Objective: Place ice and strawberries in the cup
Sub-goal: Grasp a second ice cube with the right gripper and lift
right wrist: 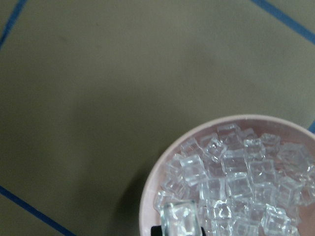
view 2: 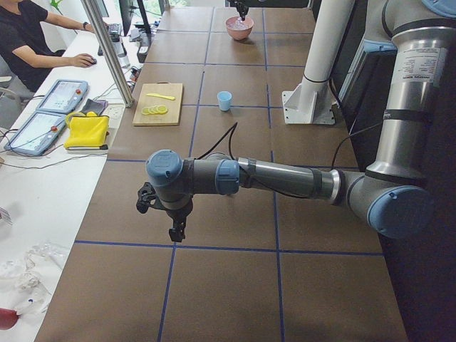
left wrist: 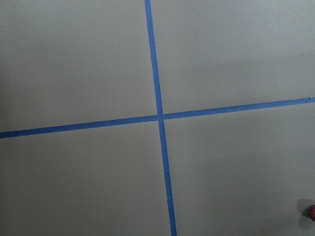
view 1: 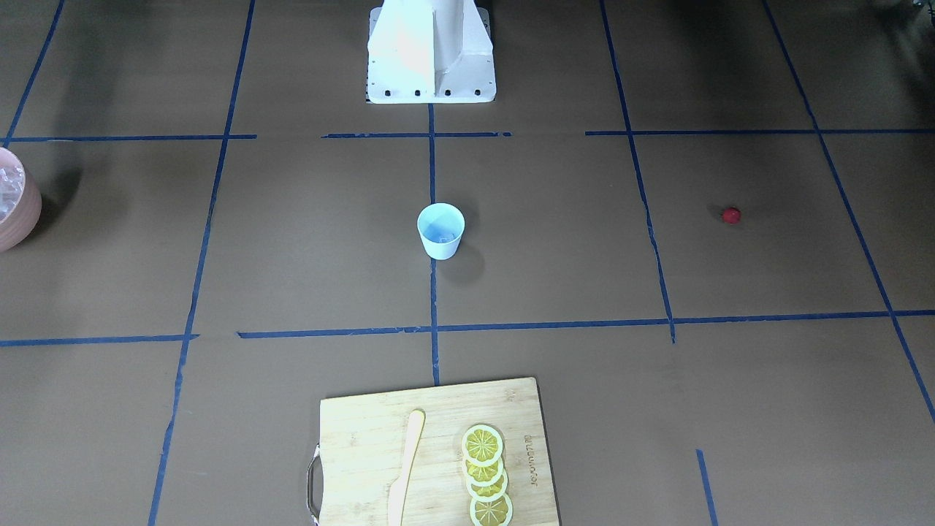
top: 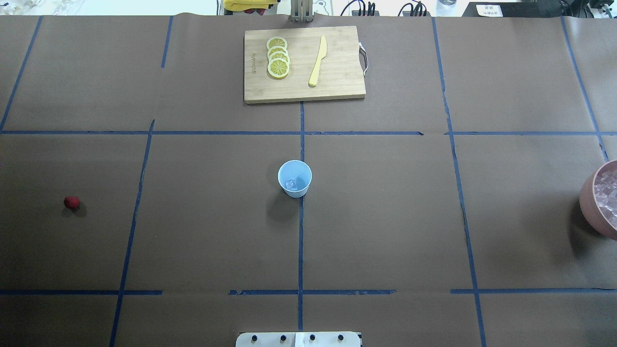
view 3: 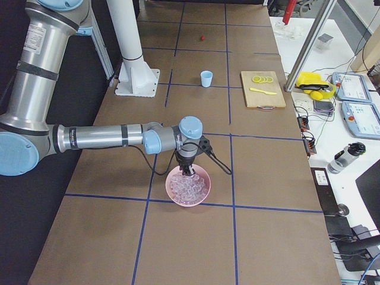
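Ice cube (right wrist: 181, 219), likely slick and hard, sits pinched on flat sides in the right pincer (right wrist: 179, 230) — left pincer's (view 2: 176, 229) opening can't be told.

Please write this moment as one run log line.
right claw: at ice in pink bowl | cup: cube inside | strawberry: on table
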Robot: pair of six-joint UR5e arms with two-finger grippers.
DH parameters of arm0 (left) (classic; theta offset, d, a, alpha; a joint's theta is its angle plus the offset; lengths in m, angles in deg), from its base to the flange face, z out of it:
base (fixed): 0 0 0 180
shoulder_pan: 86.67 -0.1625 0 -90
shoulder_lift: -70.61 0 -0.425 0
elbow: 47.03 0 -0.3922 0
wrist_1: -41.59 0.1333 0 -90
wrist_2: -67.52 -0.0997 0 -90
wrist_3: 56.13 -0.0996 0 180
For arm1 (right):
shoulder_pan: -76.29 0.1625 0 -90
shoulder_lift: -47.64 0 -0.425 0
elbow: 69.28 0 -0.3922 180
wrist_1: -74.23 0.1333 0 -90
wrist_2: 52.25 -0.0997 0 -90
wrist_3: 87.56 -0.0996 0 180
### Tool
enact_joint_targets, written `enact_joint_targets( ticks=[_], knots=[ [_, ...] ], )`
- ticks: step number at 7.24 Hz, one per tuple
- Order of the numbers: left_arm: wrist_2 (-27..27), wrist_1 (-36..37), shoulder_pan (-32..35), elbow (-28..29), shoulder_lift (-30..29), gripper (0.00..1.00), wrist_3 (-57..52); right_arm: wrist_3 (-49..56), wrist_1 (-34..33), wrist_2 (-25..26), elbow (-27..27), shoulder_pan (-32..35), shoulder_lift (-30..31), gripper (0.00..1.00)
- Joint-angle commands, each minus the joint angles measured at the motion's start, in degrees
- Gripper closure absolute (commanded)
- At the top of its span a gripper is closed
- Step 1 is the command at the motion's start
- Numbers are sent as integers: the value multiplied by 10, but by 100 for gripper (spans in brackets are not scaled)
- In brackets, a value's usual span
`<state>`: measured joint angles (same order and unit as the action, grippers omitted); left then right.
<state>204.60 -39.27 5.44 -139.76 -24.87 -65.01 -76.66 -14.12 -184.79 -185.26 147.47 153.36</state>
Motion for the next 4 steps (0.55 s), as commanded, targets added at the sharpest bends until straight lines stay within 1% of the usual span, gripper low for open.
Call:
enact_joint_targets(
  ticks=[1,2,3,4],
  knots=[
    [0,0,0,0,-1,0,0,-45,-79,-11,-46,6,-78,100],
    [-1,0,0,0,-1,0,0,-112,-99,-23,-43,-2,-140,100],
    [0,0,0,1,-1,0,0,-184,-121,-23,-41,-36,-205,100],
    [-1,0,0,2,-1,0,0,-281,-131,-18,-36,-92,-266,100]
  ],
)
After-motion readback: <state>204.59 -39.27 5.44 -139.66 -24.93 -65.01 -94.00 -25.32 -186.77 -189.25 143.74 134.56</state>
